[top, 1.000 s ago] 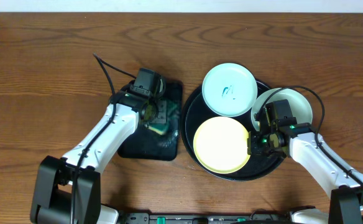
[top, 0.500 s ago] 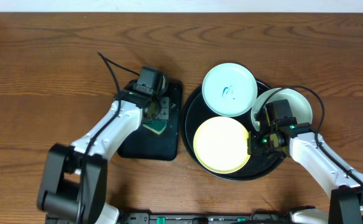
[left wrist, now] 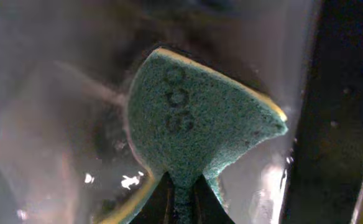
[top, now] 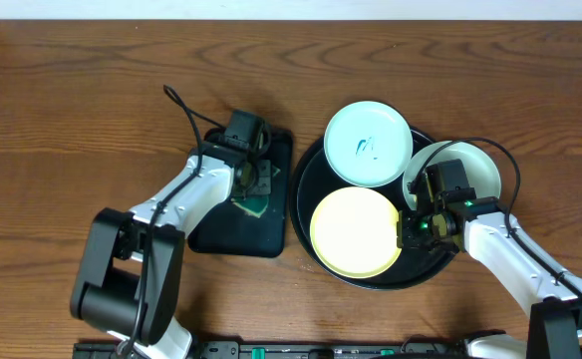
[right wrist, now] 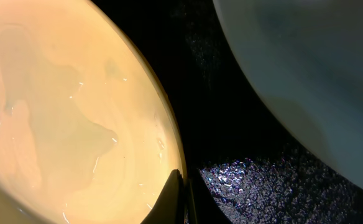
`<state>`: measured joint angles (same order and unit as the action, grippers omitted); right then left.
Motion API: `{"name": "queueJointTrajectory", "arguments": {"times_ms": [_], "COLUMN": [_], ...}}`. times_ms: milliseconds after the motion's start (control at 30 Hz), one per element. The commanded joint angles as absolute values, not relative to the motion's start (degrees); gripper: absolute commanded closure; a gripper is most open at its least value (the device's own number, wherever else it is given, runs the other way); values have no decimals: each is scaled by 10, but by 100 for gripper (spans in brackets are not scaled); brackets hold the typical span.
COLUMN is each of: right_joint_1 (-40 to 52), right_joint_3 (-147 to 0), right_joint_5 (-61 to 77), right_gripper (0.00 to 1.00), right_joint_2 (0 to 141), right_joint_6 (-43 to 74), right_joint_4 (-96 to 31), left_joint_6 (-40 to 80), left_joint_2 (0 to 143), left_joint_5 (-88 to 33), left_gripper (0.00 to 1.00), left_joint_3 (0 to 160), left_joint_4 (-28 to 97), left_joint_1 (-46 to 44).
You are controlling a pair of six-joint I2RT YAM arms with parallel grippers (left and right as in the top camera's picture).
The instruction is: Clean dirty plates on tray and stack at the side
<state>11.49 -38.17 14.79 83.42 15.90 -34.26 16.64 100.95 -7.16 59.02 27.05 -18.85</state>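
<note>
Now the yellow plate (top: 356, 231) lies in the lower half of the tray (top: 306, 199), right of the centre in the overhead view. Its surface looks wet and shiny in the right wrist view. Above it, touching it or almost touching it, is the marked plate (top: 368, 143). This one is pale mint with a small blue-green scribble, and its upper edge goes out over the tray's rim. The third plate (top: 482, 172), also pale mint, sits at the right side of the tray and is partly hidden under the right arm.

The right gripper (right wrist: 178, 202) is at the right rim of the yellow plate. Its fingers are almost together and seem to pinch that rim.

Just beside the tray, on its left, the small tray (top: 221, 234), black and rectangular, lies on the table (top: 72, 120). The left gripper (left wrist: 183, 198) is over its upper part, closed on the middle of the sponge (left wrist: 194, 118), which is green with a yellow edge. Around the sponge the small tray looks wet.
</note>
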Motion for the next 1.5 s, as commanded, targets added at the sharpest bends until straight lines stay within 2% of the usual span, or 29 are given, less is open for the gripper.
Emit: {"name": "queueJointTrajectory", "arguments": {"times_ms": [0, 33, 67, 100, 133, 200, 667, 900, 967, 1000, 1067, 1100, 1400, 1467], "right_joint_1": [125, 125, 125, 125, 125, 125, 125, 125, 125, 125, 125, 125, 125, 125], "right_joint_3": [-379, -379, -379, -379, -379, -379, -379, -379, -379, -379, -379, -379, -387, -392], "right_joint_5": [138, 137, 138, 138, 137, 138, 138, 138, 138, 138, 138, 138, 140, 140], "right_gripper": [99, 99, 99, 99, 99, 99, 99, 99, 99, 99, 99, 99, 99, 99], "right_joint_2": [835, 835, 835, 835, 835, 835, 835, 835, 835, 835, 835, 835, 827, 817], "right_joint_6": [158, 158, 158, 158, 158, 158, 158, 158, 158, 158, 158, 158, 140, 133], "right_joint_4": [-347, -347, -346, -346, -346, -346, -345, -341, -341, -341, -341, -341, -342, -345], "left_joint_6": [218, 218, 218, 218, 218, 218, 217, 214, 206, 206, 206, 206, 206, 207], "left_joint_2": [954, 944, 934, 931, 931, 937, 958, 1016, 1031, 1038, 1038, 1038, 1038, 1038], "left_joint_5": [-75, -75, -75, -75, -75, -75, -75, -75, -72, -69, -64, -59, -34, -34], "left_gripper": [93, 90, 83, 67, 59, 50, 54, 56, 64, 74, 88, 92, 93, 90], "left_joint_3": [588, 588, 588, 588, 588, 588, 584, 583, 583, 583, 583, 583, 583, 583], "left_joint_4": [282, 282, 282, 283, 285, 296, 282, 266, 265, 268, 273, 276, 336, 337], "left_joint_1": [-189, -189, -189, -189, -189, -189, -191, -206, -213, -213, -213, -213, -213, -213]}}
